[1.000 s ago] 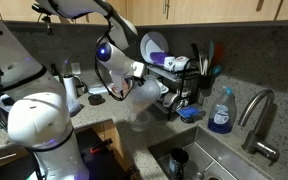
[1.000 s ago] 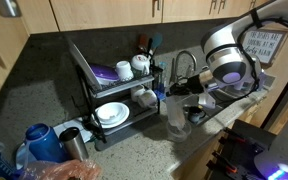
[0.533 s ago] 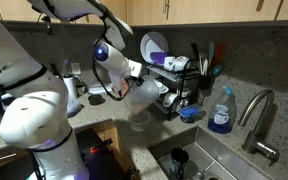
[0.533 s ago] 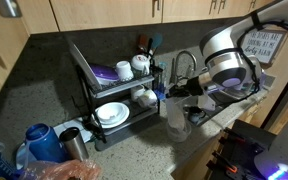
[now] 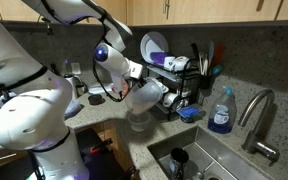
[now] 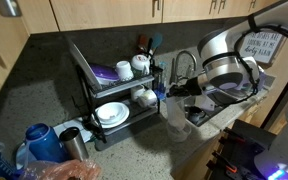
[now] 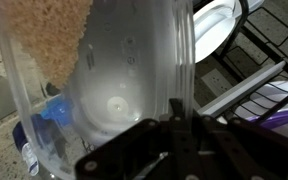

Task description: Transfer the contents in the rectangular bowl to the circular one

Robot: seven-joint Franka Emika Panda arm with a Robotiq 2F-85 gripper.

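I'm holding the rectangular bowl (image 5: 147, 96) tipped at frame centre, hand (image 7: 176, 112) pinching its rim, grains (image 7: 52, 40) clinging upper left, above the round bowl (image 5: 138, 122) on the bench (image 5: 179, 132).

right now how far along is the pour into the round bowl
Done: the fingers are shut on the rectangular bowl, lifted and tilted above the circular bowl. In hand: brown granules lie inside it in the wrist view. Left: tipping them out; whether any have landed I cannot tell.
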